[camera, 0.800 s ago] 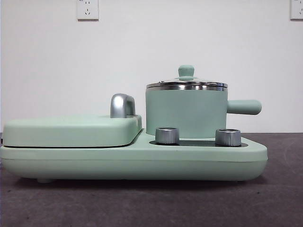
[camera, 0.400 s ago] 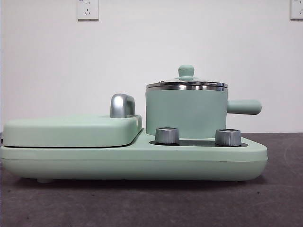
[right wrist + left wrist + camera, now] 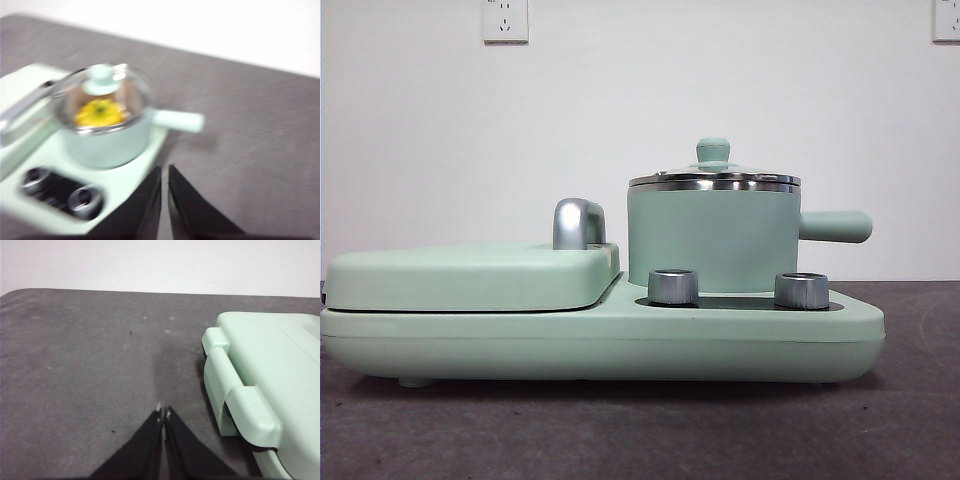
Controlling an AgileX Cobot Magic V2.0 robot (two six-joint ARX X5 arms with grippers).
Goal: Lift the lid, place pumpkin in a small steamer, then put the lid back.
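Item: mint-green multi-cooker base [image 3: 600, 345], standing on a dark grey table [image 3: 620, 430]. On its right section stands the small steamer [image 3: 713, 240], a mint-green cylindrical pot with steel rim and a straight side handle [image 3: 835, 226]. The lid [image 3: 714, 176], clear glass with steel rim and mint-green knob, sits closed on the steamer. Through the glass in the right wrist view, the pumpkin [image 3: 100, 113] shows yellow-orange inside the pot; that view is blurred. Two steel dials [image 3: 673, 286] sit on the base in front of the steamer. The left section carries the flat mint-green griddle cover [image 3: 470, 275] with a steel handle [image 3: 578, 223]. Left gripper [image 3: 164, 415]: jaws pressed together, empty, over bare table beside the griddle end. Right gripper [image 3: 165, 175]: jaws nearly together, empty, near the steamer, apart from it.
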